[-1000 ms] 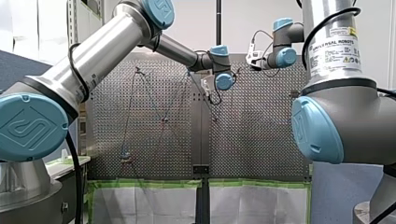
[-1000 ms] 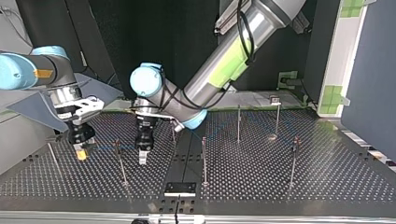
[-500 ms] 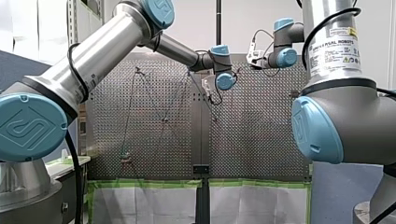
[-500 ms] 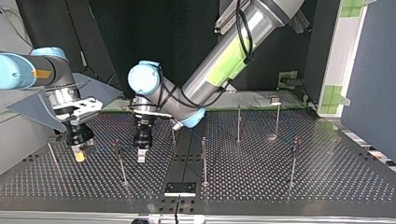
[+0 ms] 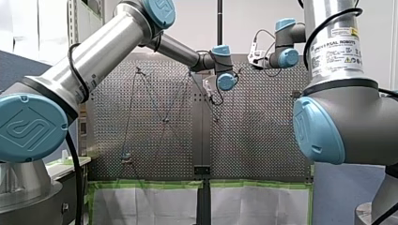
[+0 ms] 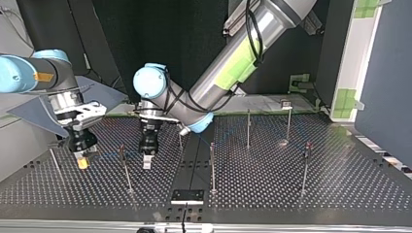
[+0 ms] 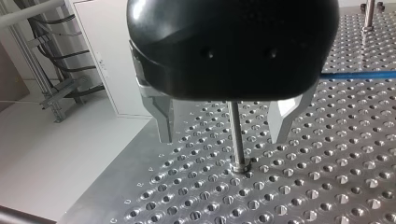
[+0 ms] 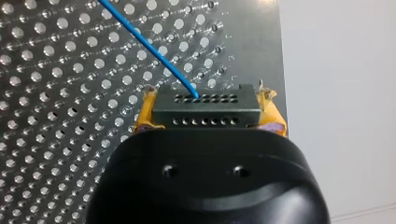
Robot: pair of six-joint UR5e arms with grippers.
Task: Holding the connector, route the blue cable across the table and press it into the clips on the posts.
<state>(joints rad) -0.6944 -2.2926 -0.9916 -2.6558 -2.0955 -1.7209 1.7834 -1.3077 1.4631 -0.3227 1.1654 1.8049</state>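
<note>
**A:** Two grippers on the job here, so which step are we looking at?

**B:** Routing, I'd say, with the pressing-in not done at this post. My right gripper (image 8: pixel 208 112) is clamped on the dark grey connector block (image 8: pixel 205 99), with its yellow pads (image 8: pixel 273 116) squeezing both ends. The thin blue cable (image 8: pixel 144 39) comes out of one of the block's little holes and runs off low over the perforated metal table (image 8: pixel 56 93).

**A:** And the other one?

**B:** My left gripper (image 7: pixel 222 137) has its metal fingers (image 7: pixel 163 119) spread wide and is carrying nothing. A thin metal post (image 7: pixel 236 135) shows in the gap between them. I can't tell if it's really between them or just beyond. The cable passes off to one side there, close by the base of the right-hand finger.

**A:** Where's all that on the table?

**B:** In the top view the left gripper sits at three o'clock of the right one. A slim dark-topped post (image 6: pixel 124 167) stands between the two, nearer the left.

**A:** So what's next?

**B:** My guess is the right has to keep hold of the connector and keep the cable taut and lined up with the clip. Then the left comes over the cable and pushes it down in. The tricky bit is doing that without knocking the post or letting the line go slack.
</note>
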